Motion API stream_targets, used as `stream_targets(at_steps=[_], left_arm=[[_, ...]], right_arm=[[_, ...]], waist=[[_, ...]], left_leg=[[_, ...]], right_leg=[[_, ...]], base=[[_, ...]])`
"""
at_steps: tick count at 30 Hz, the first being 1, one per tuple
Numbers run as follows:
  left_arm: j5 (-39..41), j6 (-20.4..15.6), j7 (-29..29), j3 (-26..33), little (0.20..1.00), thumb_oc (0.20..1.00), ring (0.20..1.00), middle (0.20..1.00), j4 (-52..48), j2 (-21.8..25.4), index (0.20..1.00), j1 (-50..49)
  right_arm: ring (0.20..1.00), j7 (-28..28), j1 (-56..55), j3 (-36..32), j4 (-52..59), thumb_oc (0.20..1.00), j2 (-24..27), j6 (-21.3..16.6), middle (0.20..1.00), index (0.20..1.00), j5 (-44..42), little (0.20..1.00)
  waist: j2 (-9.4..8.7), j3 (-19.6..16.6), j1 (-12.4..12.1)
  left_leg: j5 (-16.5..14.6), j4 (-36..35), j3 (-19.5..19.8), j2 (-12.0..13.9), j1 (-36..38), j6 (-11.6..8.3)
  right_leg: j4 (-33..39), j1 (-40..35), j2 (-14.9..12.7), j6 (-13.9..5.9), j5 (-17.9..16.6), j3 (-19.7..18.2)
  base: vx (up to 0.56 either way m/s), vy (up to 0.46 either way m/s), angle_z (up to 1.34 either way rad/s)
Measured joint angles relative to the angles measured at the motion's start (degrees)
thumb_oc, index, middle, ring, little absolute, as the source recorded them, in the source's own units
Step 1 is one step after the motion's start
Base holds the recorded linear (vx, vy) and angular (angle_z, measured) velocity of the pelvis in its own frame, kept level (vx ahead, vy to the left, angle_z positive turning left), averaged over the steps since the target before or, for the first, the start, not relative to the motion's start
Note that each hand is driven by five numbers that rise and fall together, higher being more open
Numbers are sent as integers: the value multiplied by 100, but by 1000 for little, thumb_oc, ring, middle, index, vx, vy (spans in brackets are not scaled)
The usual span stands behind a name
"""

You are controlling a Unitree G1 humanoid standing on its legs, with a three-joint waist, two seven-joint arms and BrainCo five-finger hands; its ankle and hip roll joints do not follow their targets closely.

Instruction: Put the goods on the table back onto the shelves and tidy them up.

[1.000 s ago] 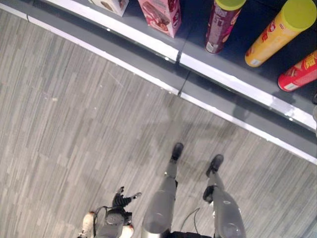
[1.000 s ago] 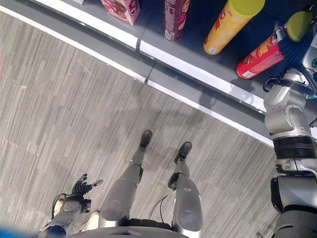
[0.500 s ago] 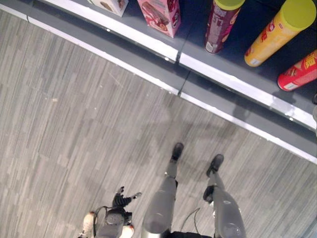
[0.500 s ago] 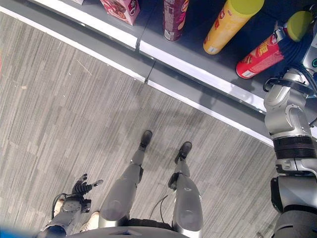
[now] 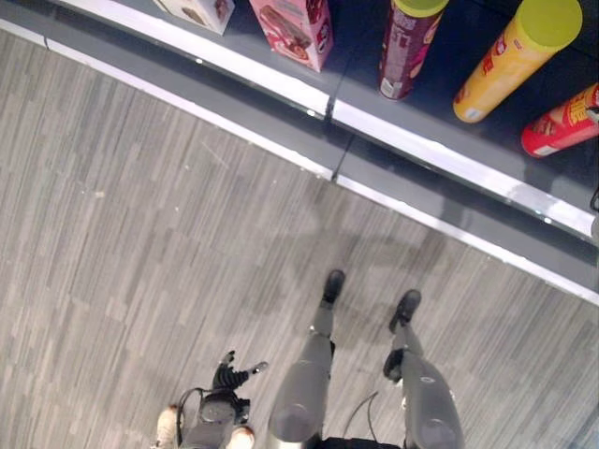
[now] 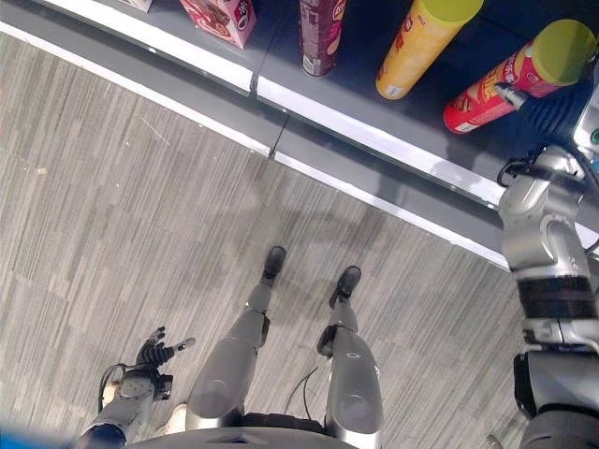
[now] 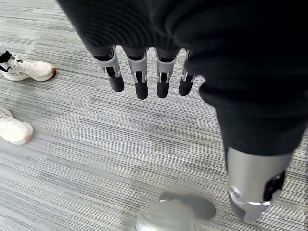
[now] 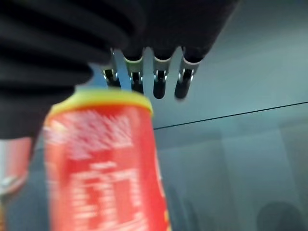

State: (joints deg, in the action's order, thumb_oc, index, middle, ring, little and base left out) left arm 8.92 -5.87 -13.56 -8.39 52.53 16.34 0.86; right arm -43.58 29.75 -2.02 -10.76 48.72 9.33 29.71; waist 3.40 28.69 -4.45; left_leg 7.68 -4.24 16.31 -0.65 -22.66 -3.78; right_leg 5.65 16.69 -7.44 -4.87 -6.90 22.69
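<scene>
A red canister (image 6: 487, 98) with a yellow-green lid stands upright on the low dark shelf (image 6: 374, 112), beside an upright yellow canister (image 6: 426, 42), a maroon canister (image 6: 320, 37) and a pink box (image 6: 220, 17). My right hand (image 6: 552, 110) is against the red canister's lid end, one finger lying across it. In the right wrist view the red canister (image 8: 106, 163) sits close before the palm, and the fingers (image 8: 161, 82) reach straight past its lid. My left hand (image 5: 229, 376) hangs low by my side over the floor, fingers (image 7: 140, 82) relaxed and holding nothing.
The shelf's white front strip (image 5: 421, 150) runs diagonally across the top, with a grey base ledge (image 5: 281, 140) below it. A white box (image 5: 192, 9) stands left of the pink one. A person's white shoes (image 7: 29, 70) are on the grey floor near my left hand.
The camera has shifted slightly, so the shelf sits a little further left in view. The red canister's base has shifted back a bit beside my right hand. The left hand has not moved.
</scene>
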Motion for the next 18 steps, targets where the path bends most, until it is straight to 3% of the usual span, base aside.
stream_targets(at_steps=[4, 12, 14, 18], left_arm=[[-2, 27, -55, 50, 1000, 1000, 1000, 1000, -1, -103, 1000, 18], [-8, 111, -173, 49, 1000, 1000, 1000, 1000, 61, -179, 1000, 73], [-13, 161, -174, 148, 1000, 1000, 1000, 1000, 237, -185, 1000, 135], [-26, 197, -178, 326, 1000, 1000, 1000, 1000, 277, -144, 1000, 170]], right_arm=[[1000, -20, -419, -302, 648, 1000, -354, -19, 1000, 1000, 177, 1000], [1000, -100, -780, -336, 1179, 1000, -433, -188, 1000, 1000, 195, 1000], [1000, -71, -914, -357, 1468, 1000, -438, -252, 1000, 1000, 195, 1000], [1000, 178, -1151, -372, 1596, 1000, -516, -468, 1000, 1000, 166, 1000]], waist=[[2, -1, 56], [-29, -6, 178], [-96, -10, 241], [-406, -149, 309]], left_leg=[[41, -46, 7, 8, 11, -12], [70, -76, 5, 13, 129, -9], [69, -78, 3, 12, 241, -10], [21, -81, -58, 21, 409, -60]], right_leg=[[0, -1, 3, 4, -15, 5], [-1, -119, -2, 17, -65, 1], [-2, -233, -8, 18, -69, -4], [-1, -371, -12, 16, -67, -89]], base=[[0, 0, 0], [2, 12, 0], [19, 44, 1], [31, 39, -6]])
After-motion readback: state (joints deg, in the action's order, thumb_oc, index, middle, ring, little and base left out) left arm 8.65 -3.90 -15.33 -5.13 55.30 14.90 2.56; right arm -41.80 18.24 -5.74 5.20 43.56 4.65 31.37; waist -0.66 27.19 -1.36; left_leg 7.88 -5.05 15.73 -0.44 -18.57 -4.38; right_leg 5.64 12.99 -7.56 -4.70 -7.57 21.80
